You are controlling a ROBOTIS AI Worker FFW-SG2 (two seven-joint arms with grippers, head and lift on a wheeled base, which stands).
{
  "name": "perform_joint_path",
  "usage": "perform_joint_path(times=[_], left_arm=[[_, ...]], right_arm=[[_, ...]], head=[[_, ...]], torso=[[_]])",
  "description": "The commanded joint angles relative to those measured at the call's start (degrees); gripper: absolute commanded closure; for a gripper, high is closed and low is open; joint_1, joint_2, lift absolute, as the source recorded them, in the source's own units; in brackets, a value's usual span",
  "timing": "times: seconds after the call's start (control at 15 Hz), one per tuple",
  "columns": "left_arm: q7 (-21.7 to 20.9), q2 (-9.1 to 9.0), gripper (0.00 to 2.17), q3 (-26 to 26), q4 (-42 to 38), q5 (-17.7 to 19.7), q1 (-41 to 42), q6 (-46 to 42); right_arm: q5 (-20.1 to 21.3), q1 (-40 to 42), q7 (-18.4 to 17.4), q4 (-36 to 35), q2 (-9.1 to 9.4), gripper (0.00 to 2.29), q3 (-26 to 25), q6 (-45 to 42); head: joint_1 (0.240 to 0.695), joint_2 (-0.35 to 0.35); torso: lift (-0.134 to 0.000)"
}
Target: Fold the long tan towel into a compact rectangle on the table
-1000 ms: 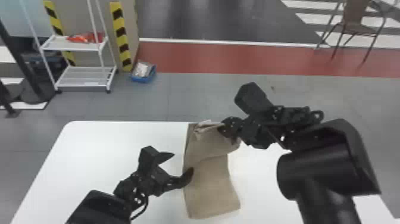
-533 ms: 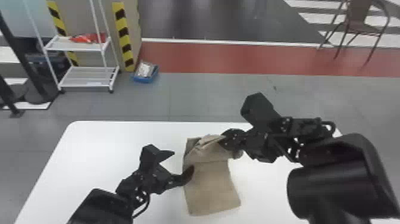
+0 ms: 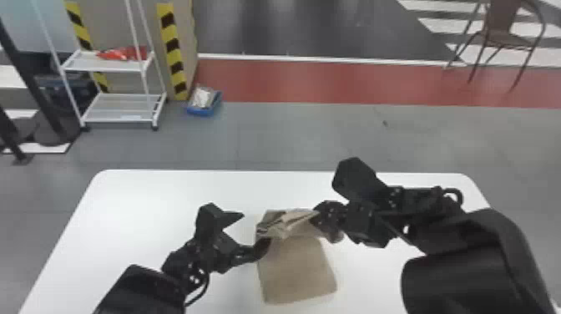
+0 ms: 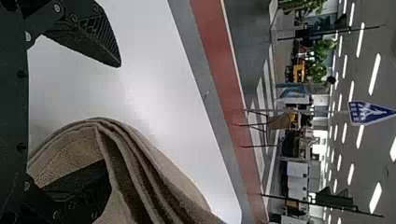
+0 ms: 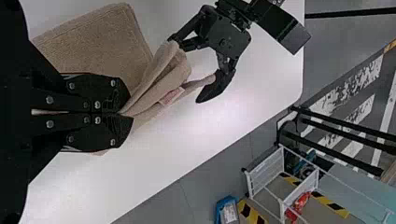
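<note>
From my station I have the tan towel (image 3: 297,271) on the white table (image 3: 158,208), its far end bunched up in folds between my two arms. My right gripper (image 3: 323,222) has its fingers clamped on those folds; my left gripper (image 3: 255,231) holds its fingers wide apart, one tucked under the draped cloth, the other clear above the tabletop

Tan towel (image 3: 297,271) — matt, rough cloth.
</note>
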Motion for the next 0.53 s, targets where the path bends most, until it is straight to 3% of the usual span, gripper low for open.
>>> perform_joint_path(times=[0.0,0.47], left_arm=[[-0.3,0.0,0.2,-0.1,0.0,-0.1,0.2,0.0],[0.8,-0.59,0.2,-0.4,0.0,-0.5,0.1,0.0]], right_arm=[[-0.6,-2.3,-0.5,0.0,0.16,1.48,-1.0,0.3],[-2.5,-3.2,0.1,-1.2,-0.02,1.48,-0.9,1.7]], head=[[0.695,-0.072],[0.695,-0.083]], torso=[[0.0],[0.0]])
